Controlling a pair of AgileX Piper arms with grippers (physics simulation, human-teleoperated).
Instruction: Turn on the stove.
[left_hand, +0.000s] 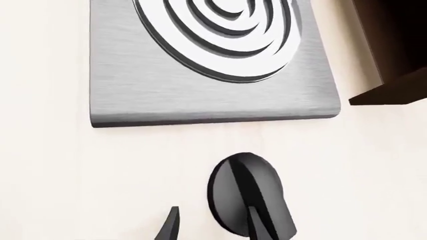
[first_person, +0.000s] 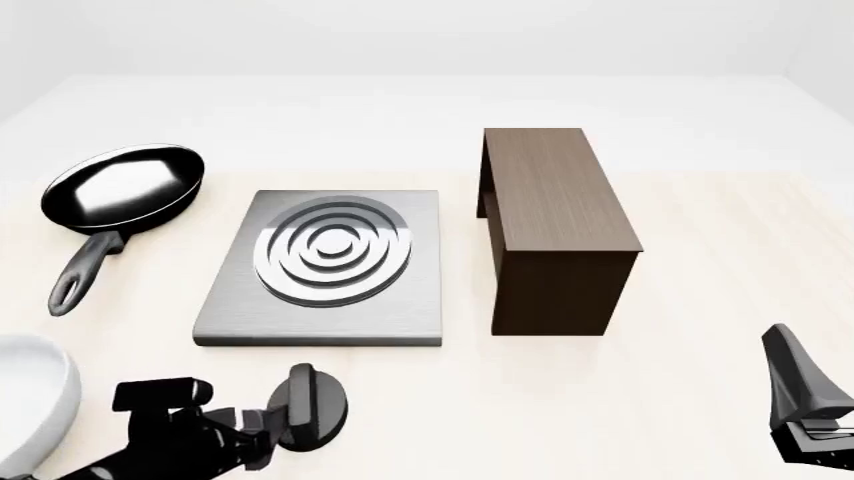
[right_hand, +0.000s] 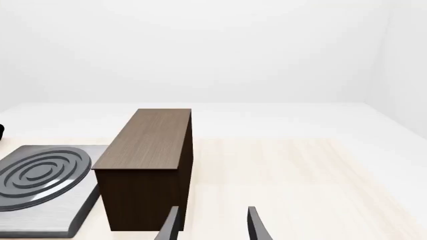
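up close, in the left wrist view, our left gripper (left_hand: 212, 229) hangs over the black knob (left_hand: 248, 194), fingers spread: one fingertip (left_hand: 265, 226) lies on the knob's raised ridge, the other sits off to the side over bare table. just beyond the knob lies the grey stove slab (left_hand: 200, 95) with its silver burner rings (left_hand: 223, 35), and a corner of the dark cabinet (left_hand: 390, 55) shows beside it. we read no brand, label or writing anywhere.

from the front, the knob (first_person: 310, 405) sits near the slab's (first_person: 327, 270) front edge, with the left gripper (first_person: 274, 425) at it. a black frying pan (first_person: 127, 185) and a white bowl (first_person: 27, 410) sit to the left; whether the bowl holds anything we cannot tell.

in the right wrist view, our right gripper (right_hand: 212, 225) is spread, holding nothing, facing the cabinet (right_hand: 150, 170)
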